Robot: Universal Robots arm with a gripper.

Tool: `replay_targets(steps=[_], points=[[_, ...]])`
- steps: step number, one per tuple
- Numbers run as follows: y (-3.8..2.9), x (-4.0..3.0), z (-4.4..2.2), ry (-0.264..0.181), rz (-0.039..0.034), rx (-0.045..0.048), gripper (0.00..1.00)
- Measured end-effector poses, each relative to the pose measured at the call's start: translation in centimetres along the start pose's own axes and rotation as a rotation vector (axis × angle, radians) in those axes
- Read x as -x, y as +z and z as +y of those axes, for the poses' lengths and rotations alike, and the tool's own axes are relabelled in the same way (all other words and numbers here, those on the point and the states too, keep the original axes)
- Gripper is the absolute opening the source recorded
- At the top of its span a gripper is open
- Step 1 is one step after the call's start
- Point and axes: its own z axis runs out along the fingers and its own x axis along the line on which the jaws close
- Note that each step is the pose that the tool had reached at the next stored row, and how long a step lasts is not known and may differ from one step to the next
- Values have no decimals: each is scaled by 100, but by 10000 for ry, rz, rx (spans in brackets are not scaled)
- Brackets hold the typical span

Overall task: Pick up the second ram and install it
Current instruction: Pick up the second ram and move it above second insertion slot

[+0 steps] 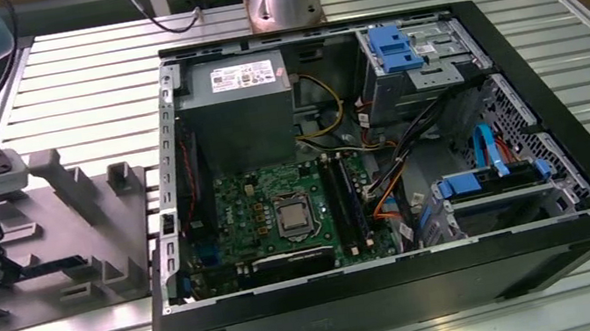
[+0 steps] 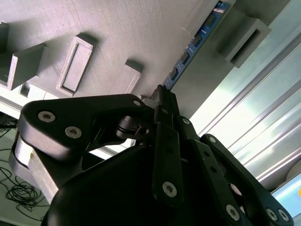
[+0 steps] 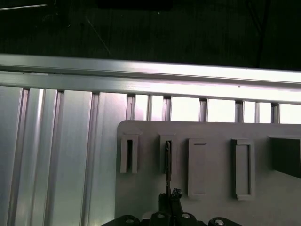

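We see the gripper (image 2: 160, 96) with its jaws clenched on the middle of the memory stick (image 2: 196, 43), which stands on edge in a slot of the grey tray (image 2: 117, 28).

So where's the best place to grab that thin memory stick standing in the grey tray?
Probably its free upper long edge, pinched across the two flat faces, coming straight down from above. The ram stands on edge in a narrow slot of the grey tray, so its lower part is walled in and only that edge is exposed. The gripper is at it.
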Motion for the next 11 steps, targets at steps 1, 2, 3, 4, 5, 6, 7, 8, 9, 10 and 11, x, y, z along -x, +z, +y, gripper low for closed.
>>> replay_targets(steps=[1, 2, 3, 4, 5, 6, 7, 8, 9, 10, 11], points=[[-6, 0, 0, 0, 1, 0, 11], [-12, 0, 0, 0, 1, 0, 11], [-15, 0, 0, 0, -1, -1, 11], [-18, 0, 0, -1, 0, -2, 11], [-24, 0, 1, 0, 1, 0, 11], [-28, 0, 1, 0, 1, 0, 11], [-33, 1, 1, 0, 1, 0, 11], [-39, 1, 1, 0, 1, 1, 11], [-45, 1, 1, 0, 1, 0, 11], [-53, 1, 2, 0, 1, 1, 11], [-61, 1, 2, 0, 1, -1, 11]])
